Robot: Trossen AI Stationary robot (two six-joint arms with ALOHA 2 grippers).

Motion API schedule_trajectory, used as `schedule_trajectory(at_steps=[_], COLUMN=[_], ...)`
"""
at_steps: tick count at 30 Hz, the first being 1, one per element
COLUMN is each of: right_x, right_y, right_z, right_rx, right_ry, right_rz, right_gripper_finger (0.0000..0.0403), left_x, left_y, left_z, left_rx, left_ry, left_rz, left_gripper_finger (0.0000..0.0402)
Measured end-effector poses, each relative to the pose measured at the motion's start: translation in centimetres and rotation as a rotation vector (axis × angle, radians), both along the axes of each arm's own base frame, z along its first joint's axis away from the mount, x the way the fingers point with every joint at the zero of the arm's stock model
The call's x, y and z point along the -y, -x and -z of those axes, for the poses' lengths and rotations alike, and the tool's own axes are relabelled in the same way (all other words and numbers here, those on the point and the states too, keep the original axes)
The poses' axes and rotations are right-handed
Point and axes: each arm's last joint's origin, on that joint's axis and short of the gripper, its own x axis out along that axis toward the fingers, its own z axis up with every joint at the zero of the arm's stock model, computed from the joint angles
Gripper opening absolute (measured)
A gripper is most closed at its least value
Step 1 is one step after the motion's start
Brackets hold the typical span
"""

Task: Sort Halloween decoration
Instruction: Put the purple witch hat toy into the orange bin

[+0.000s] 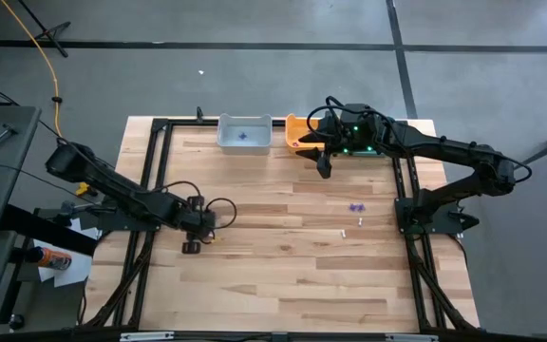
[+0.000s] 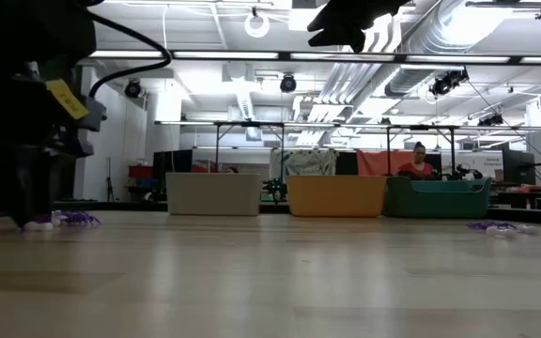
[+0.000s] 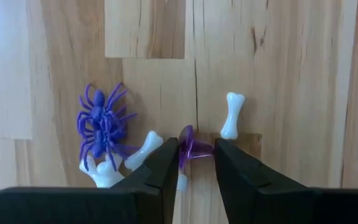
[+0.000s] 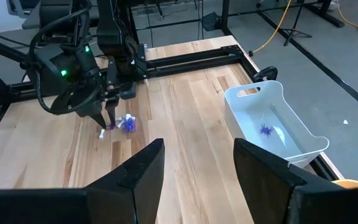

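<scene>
Spiders (image 3: 101, 124), bones (image 3: 231, 115) beside left hand (image 3: 196, 158)

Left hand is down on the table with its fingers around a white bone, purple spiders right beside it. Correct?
Not quite. The left wrist view shows the left hand with its fingers either side of a small purple trinket, not a white bone. The bones lie just outside the fingers. The purple spiders are indeed right beside it on the table.
</scene>
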Motion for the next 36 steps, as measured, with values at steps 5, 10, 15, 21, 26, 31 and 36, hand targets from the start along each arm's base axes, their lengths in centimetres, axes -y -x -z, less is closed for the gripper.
schedule_trajectory(at_steps=[5, 10, 15, 21, 26, 31, 36], right_x=[0.0, 0.0, 0.0, 0.0, 0.0, 0.0, 0.0], right_y=[0.0, 0.0, 0.0, 0.0, -0.1, -0.2, -0.4], right_z=[0.0, 0.0, 0.0, 0.0, -0.1, -0.3, -1.0], right_rx=[0.0, -0.001, -0.001, 0.001, 0.011, 0.031, 0.108], right_ry=[0.001, 0.001, 0.003, 0.007, 0.014, 0.044, 0.061], right_rz=[0.0, -0.001, -0.001, -0.003, -0.006, -0.022, -0.061], right_gripper_finger=[0.0188, 0.0188, 0.0188, 0.0188, 0.0188, 0.0188, 0.0188], left_x=[0.0, 0.1, -0.3, -1.9, -4.7, -8.5, -11.6], left_y=[0.0, 0.2, 0.8, 0.2, -1.3, -3.6, -5.5], left_z=[-0.2, -0.7, -2.0, -7.2, -12.8, -16.7, -18.2], left_rx=[0.017, 0.025, 0.015, 0.249, 0.627, 1.024, 1.299], left_ry=[0.018, 0.091, 0.135, 0.161, -0.022, -0.131, -0.103], left_rz=[-0.002, -0.006, -0.072, -0.183, -0.267, -0.329, -0.304], left_gripper_finger=[0.0055, 0.0006, 0.0001, 0.0001, 0.0, 0.0, 0.0])
